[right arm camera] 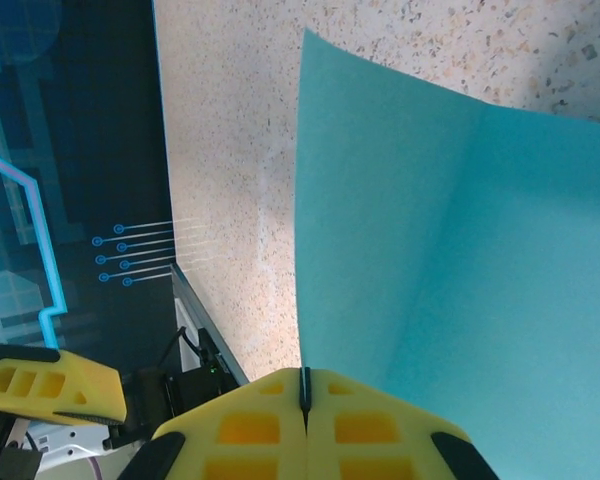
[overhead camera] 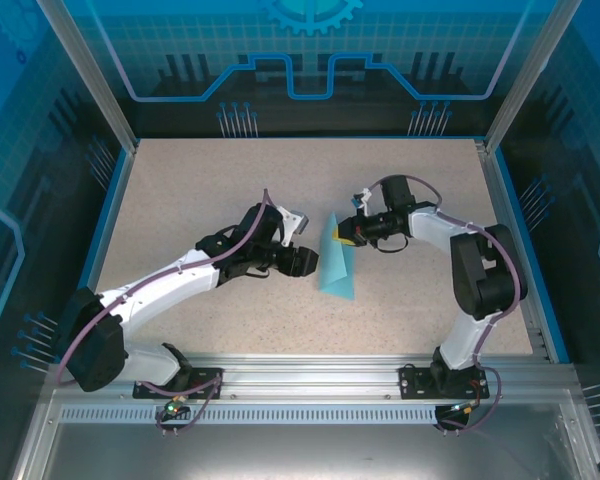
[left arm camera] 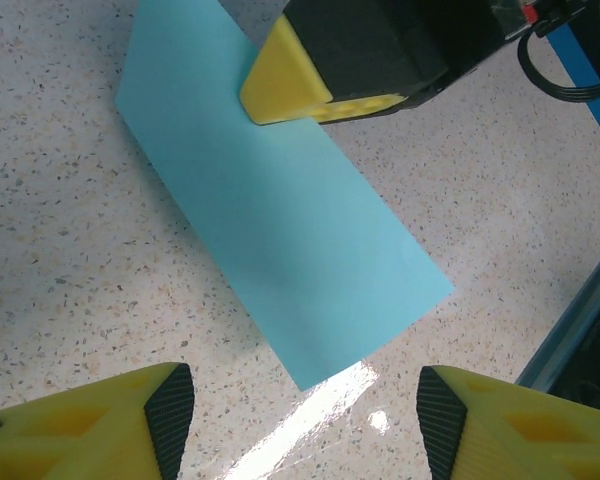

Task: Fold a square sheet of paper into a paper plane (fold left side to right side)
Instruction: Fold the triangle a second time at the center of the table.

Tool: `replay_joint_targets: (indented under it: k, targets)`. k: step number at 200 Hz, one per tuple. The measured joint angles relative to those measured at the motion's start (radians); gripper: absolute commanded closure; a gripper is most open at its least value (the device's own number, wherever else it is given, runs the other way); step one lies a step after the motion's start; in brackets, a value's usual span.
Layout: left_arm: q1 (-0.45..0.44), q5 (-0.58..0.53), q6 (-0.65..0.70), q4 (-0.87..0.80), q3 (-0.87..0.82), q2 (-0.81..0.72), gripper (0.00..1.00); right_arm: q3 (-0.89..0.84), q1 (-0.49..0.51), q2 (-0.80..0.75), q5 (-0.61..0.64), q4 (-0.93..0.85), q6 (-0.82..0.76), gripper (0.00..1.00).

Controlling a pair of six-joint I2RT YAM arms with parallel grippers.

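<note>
Right pincer (right arm camera: 303, 415), one of two, clenched: its two yellow fingers meet along a thin seam at the bottom centre of the right wrist view. The edge of the sheet of paper (right arm camera: 460, 250) runs down into that seam, so this pincer grasps the sheet. One sheet is present, plain turquoise-blue. In this view it rises from the fingers across the centre and right of the frame. One straight crease, running from right of the top centre toward the bottom centre, divides a left panel from a right panel.

Left pincer (left arm camera: 305, 425), released: in the left wrist view its two fingers (left arm camera: 170, 415), yellow with black pads, stand well apart at the bottom left and bottom right. Bare table (left arm camera: 60, 250) lies between them and nothing is held. The sheet appears there as one long strip held up off the table from the upper left to the centre right. The right pincer's yellow fingertip touches the strip's upper long edge at the top centre.

In the top view one speckled beige table lies beneath the single sheet at the centre of the frame, between the two pincers. The left pincer sits just beside the sheet's left edge, and the right pincer is at its upper right edge. Two arms reach in from the bottom of the frame.
</note>
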Motion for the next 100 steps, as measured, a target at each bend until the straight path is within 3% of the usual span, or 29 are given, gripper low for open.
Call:
replay_joint_targets:
  k: [100]
  targets:
    - [-0.05,-0.003,0.023,0.0,0.001,0.064,0.34,0.011,0.053,0.065,0.021,0.026,0.027,0.95]
